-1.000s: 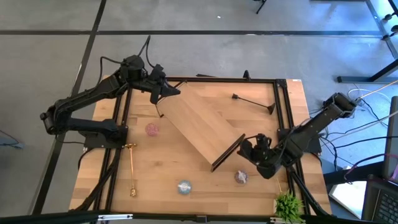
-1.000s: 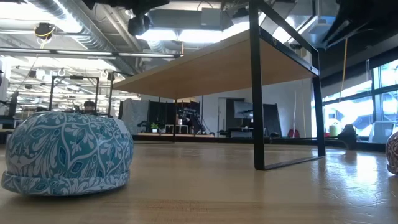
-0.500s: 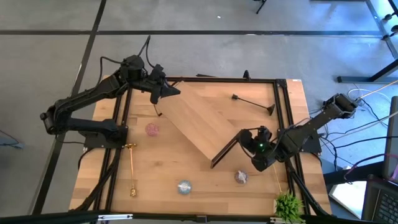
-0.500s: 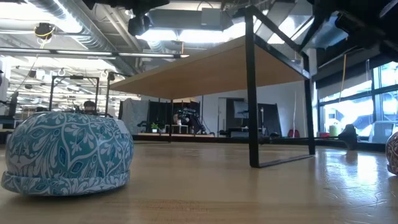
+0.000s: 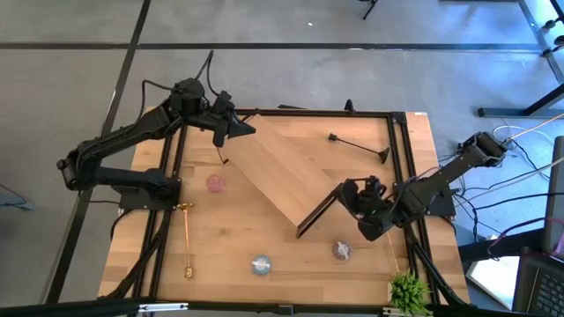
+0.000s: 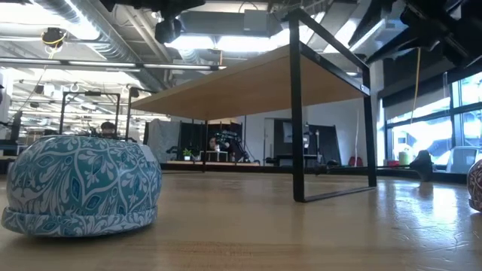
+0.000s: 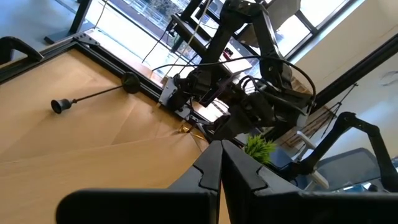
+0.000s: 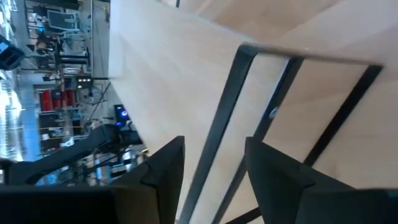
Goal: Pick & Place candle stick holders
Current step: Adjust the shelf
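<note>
Two arms: both stand at the wooden board (image 5: 284, 174), one at each end of it.
Right gripper (image 5: 351, 195): near the table's right side, just beside the board's near black end rail (image 5: 316, 210); its fingers (image 8: 163, 171) stand apart with the rail's bar running between them in the right wrist view; whether they touch the bar cannot be told.
Left gripper (image 5: 236, 129): at the board's far-left end; its fingers (image 7: 210, 167) are pressed together at the board's edge; the rail there is hidden, so whether anything is pinched cannot be told.
Wooden board: lies diagonally across the table (image 5: 220, 238), from far left towards near right; in the low view it is tilted, its underside (image 6: 256, 86) raised while the rail's foot (image 6: 335, 194) rests on the table.
Black candle stick holder (image 5: 357, 145): lies flat on the table at the far right, foot towards the right edge; well apart from the board; also seen in the left wrist view (image 7: 93, 96).
Gold candle stick holder (image 5: 187, 239): lies flat near the table's left edge, lengthwise front to back.
Second gold stem (image 5: 395, 255): a thin gold line just inside the right frame; only partly seen.
Pink round (image 5: 215, 182): left of the board, near it.
Pale blue round (image 5: 261, 264): near the front edge; fills the low view's left (image 6: 79, 184), patterned in teal and white.
Mauve round (image 5: 343, 251): near front right, just beside the right gripper.
Green plant (image 5: 409, 291): at the front right corner.
</note>
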You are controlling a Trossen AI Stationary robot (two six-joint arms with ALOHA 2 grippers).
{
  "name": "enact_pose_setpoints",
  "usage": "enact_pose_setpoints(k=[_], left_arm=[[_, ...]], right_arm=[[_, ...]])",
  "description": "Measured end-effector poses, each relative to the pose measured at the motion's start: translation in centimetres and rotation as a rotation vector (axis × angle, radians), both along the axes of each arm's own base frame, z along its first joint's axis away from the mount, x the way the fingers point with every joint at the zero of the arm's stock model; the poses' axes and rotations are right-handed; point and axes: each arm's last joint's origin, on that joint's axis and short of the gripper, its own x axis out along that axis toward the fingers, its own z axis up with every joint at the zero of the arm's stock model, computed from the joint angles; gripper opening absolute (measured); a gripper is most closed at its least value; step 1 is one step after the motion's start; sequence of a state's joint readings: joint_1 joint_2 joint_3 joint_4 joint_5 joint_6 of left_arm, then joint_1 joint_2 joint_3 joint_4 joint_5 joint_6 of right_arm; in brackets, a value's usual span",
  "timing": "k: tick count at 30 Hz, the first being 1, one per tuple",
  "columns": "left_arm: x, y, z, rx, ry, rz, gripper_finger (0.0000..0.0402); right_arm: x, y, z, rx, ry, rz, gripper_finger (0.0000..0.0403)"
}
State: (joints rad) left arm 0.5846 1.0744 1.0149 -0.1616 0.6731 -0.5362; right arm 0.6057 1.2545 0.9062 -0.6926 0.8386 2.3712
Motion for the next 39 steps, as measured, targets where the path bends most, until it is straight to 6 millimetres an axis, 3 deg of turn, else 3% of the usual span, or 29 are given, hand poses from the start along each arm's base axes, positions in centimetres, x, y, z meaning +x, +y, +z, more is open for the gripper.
enact_pose_setpoints(k=[9, 29, 39], left_arm=[[0.0, 0.0, 0.0, -0.004, 0.001, 0.0, 0.0003], [0.0, 0.0, 0.0, -0.001, 0.001, -0.001, 0.0003], [0.0, 0.0, 0.0, -0.001, 0.001, -0.001, 0.0003]], right_arm=[[-0.3, -1.3, -0.5, -0.028, 0.101, -0.048, 0.0172], [0.7, -3.6, -0.4, -0.106, 0.11, -0.135, 0.0171], [1.3, -5.5, -0.4, -0.157, 0.169, -0.167, 0.0143]])
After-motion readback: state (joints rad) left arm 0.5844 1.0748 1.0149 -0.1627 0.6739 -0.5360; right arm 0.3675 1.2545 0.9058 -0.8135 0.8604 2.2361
